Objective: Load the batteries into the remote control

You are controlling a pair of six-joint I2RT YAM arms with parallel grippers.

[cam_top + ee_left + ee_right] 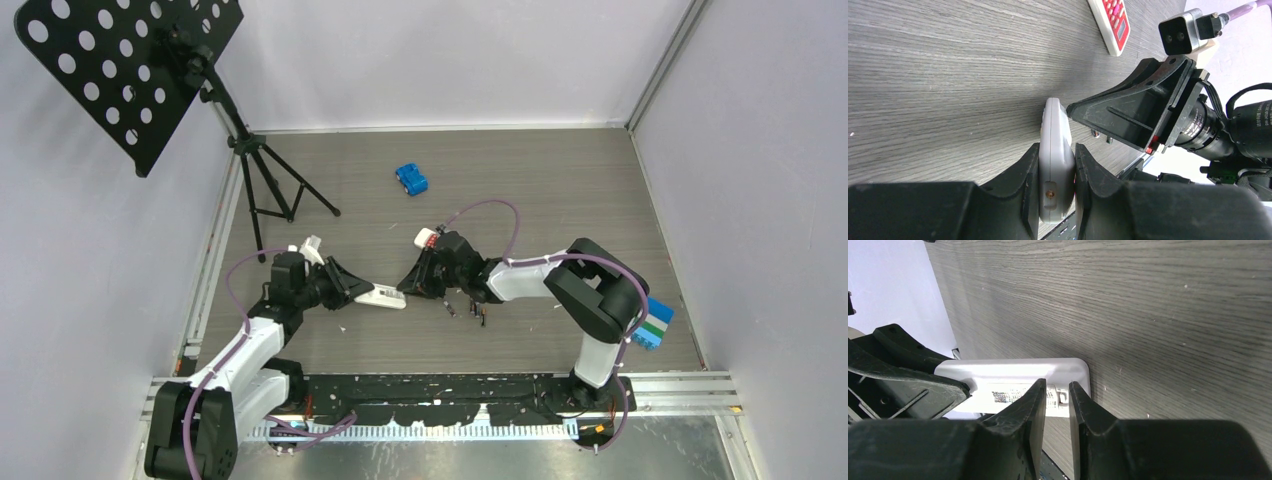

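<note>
White remote control [381, 297], long axis left-right.

Matt grey wood-grain table [500, 180], smooth white plastic remote [1055, 165]

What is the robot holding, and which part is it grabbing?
The left gripper pinches the remote at one end. The right gripper is at the other end; it is not holding the remote.

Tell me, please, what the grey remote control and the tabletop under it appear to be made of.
Grey remote control: likely moulded plastic, smooth with rounded corners and a soft sheen. Tabletop: probably wood-look laminate, since the grey grain runs flat and even.
</note>
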